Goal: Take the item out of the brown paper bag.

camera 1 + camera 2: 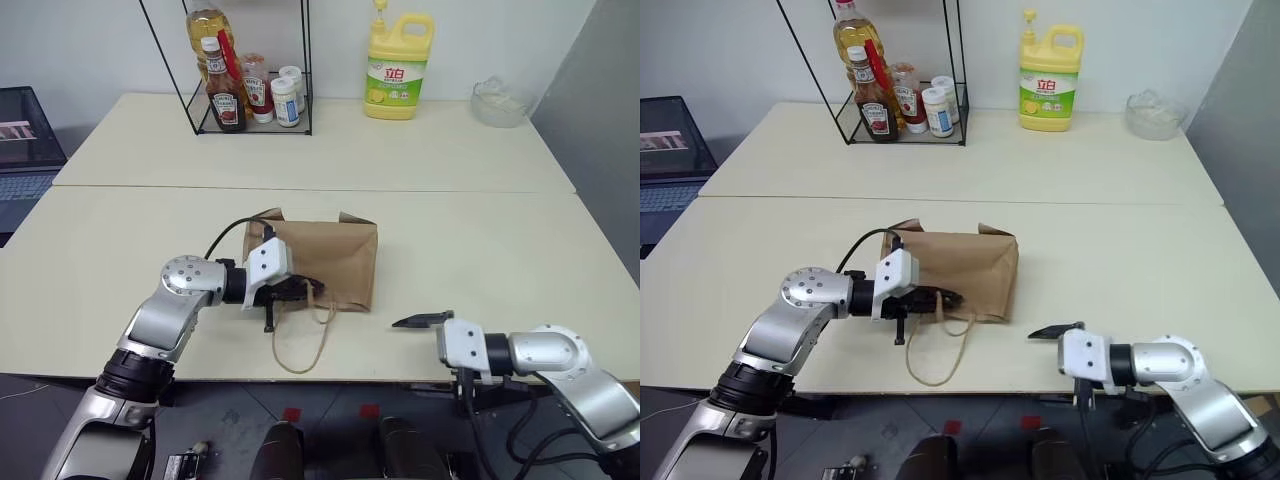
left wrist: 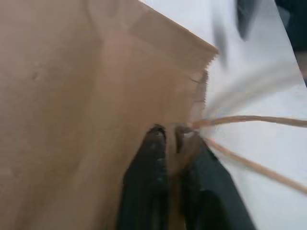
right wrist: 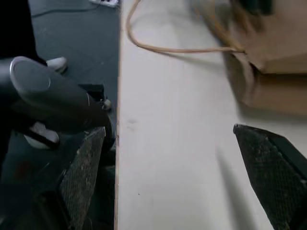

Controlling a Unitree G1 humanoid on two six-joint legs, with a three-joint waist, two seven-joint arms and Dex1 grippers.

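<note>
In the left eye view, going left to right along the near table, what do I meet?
Left claw, shut on the brown paper bag's twine handle → brown paper bag → right claw, open above the table edge.

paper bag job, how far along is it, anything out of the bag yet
Early stage. Done: the left gripper has shut on the twine handle of the paper bag, next to the front rim. In hand: that pinch on the handle; the right gripper is open over the table beside the bag, holding nothing. Left: nothing from the bag lies on the table, so the item still has to be reached and lifted out.
</note>
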